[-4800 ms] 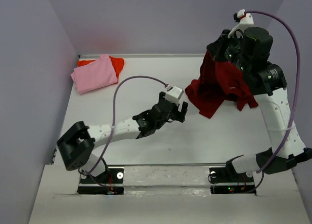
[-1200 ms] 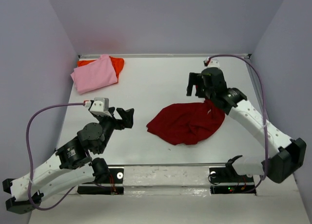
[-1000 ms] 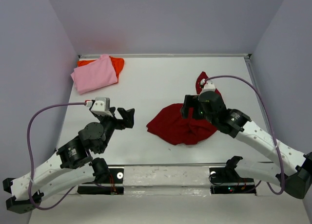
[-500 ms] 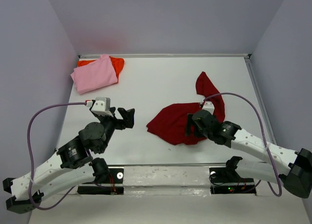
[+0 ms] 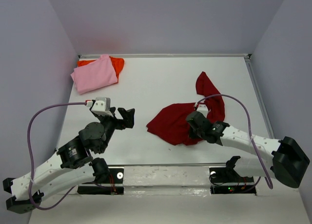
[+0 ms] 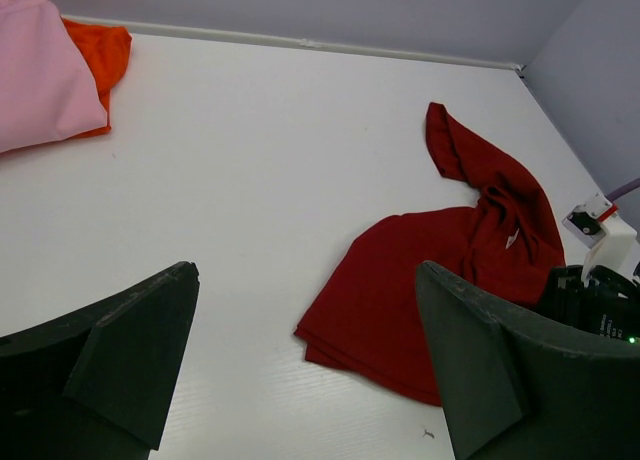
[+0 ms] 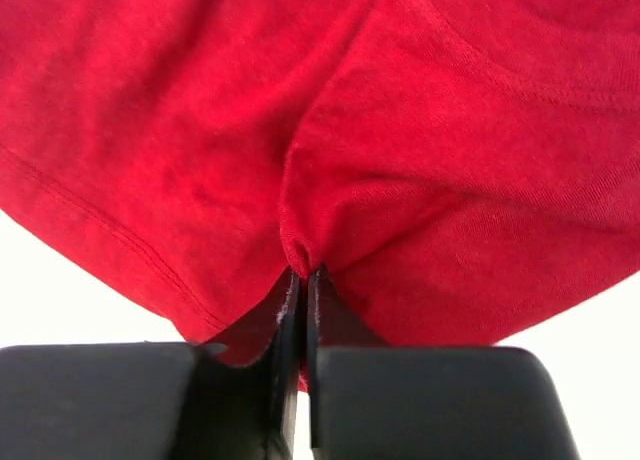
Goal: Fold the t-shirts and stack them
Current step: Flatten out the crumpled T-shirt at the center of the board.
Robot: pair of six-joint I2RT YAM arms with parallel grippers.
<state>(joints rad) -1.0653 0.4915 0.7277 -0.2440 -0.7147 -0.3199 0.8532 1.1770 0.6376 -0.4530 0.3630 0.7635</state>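
The dark crimson t-shirt (image 5: 178, 121) lies crumpled on the table right of centre, a strip of it running back to the far right (image 5: 207, 87). It also shows in the left wrist view (image 6: 420, 280) and fills the right wrist view (image 7: 400, 130). My right gripper (image 5: 195, 124) sits low on the shirt's near right part, shut on a pinch of its cloth (image 7: 303, 270). My left gripper (image 5: 127, 118) is open and empty, left of the shirt. The light pink t-shirt (image 5: 95, 73) lies folded on the orange-red t-shirt (image 5: 117, 63) at the far left corner.
Purple-grey walls enclose the white table (image 5: 156, 83) on the left, back and right. The arm bases are bolted at the near edge (image 5: 165, 173). The right arm's purple cable (image 5: 234, 104) loops above the table at the right.
My right gripper carried the crimson shirt down from the far right, dragged it toward the near edge and laid it out. In the last half second it shifted slightly left. The left arm stays still.
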